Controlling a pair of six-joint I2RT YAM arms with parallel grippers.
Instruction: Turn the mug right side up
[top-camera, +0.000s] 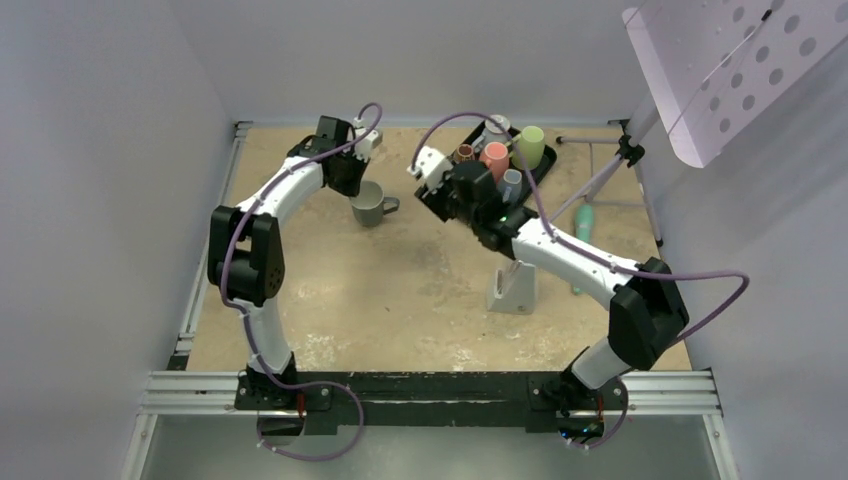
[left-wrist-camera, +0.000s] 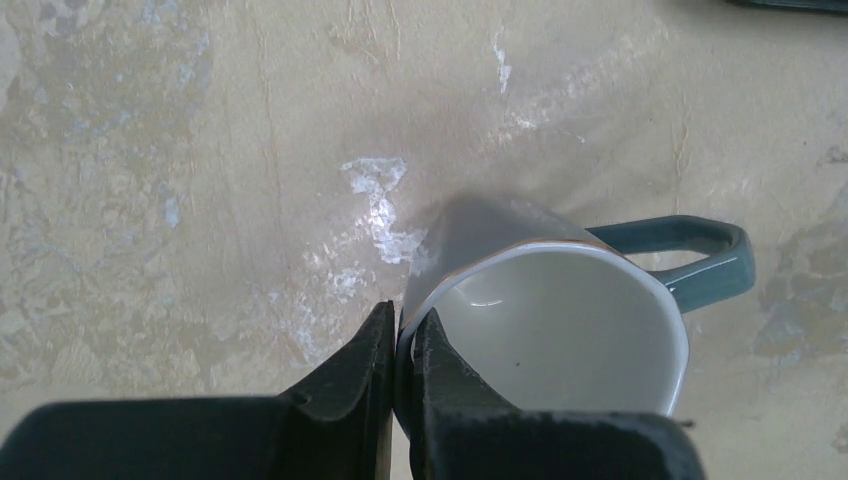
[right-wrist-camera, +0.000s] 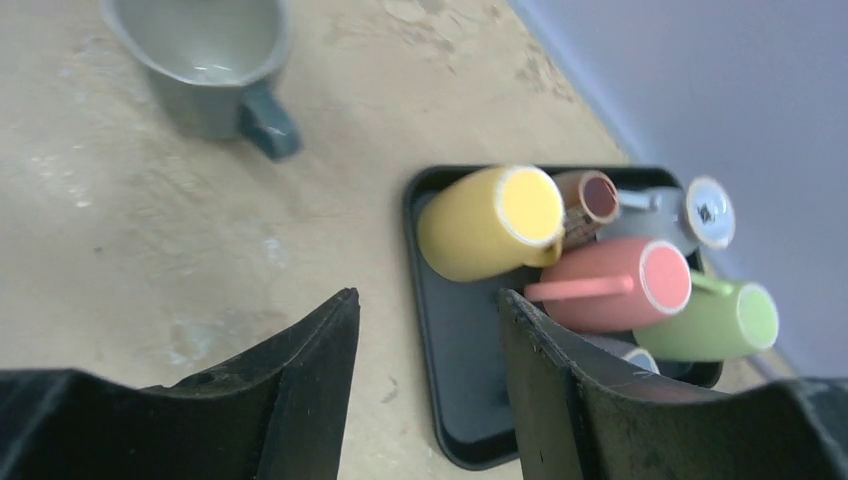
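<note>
In the left wrist view, the near side of the mug (left-wrist-camera: 540, 330) is being cut off by the frame edge and the gripper fingers, and its base is staying out of sight. The left gripper (left-wrist-camera: 403, 322) is clamping the mug's rim, one finger inside and one outside. The mug is sitting at the back-left of the tabletop (top-camera: 400, 290), mouth facing up, long axis near vertical, handle pointing right. The right gripper (right-wrist-camera: 425, 300) is hovering open over the edge of the tray (right-wrist-camera: 470, 400). The tabletop is showing worn beige patches, and plain pale walls (top-camera: 100, 150) are enclosing it.
</note>
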